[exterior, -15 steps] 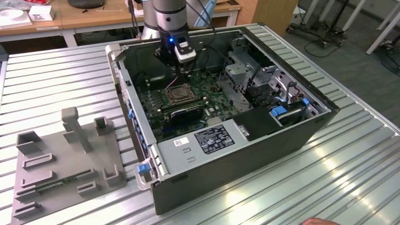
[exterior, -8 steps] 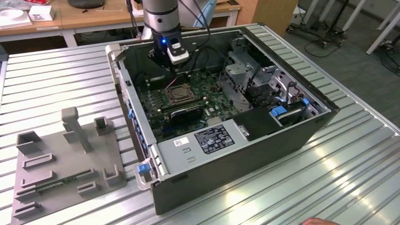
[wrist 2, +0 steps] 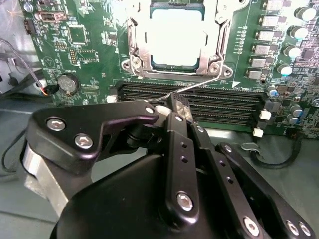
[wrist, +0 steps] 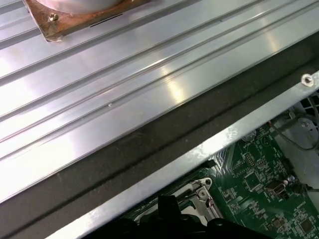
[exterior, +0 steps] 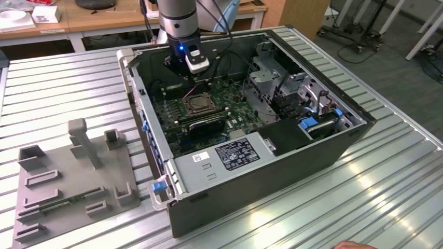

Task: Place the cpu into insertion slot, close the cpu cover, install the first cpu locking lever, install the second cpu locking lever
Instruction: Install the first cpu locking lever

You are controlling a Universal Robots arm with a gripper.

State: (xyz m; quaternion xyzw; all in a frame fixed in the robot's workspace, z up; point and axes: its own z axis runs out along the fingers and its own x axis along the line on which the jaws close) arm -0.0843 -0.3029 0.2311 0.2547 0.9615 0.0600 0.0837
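The cpu lies flat in the insertion slot on the green motherboard, its pale metal top showing. The silvery cpu cover lies down around it as a frame. A thin wire locking lever slants from the socket's corner out over the memory slots. My gripper is shut on the free end of that lever, its black fingertips pressed together. In the exterior view the gripper hangs inside the open case just behind the socket. The first wrist view catches a corner of the socket.
Long black memory slots run right beside the socket. A grey drive cage and a labelled power supply stand inside the case. A grey parts fixture lies on the slatted table at the exterior view's left. A hand shows at the bottom edge.
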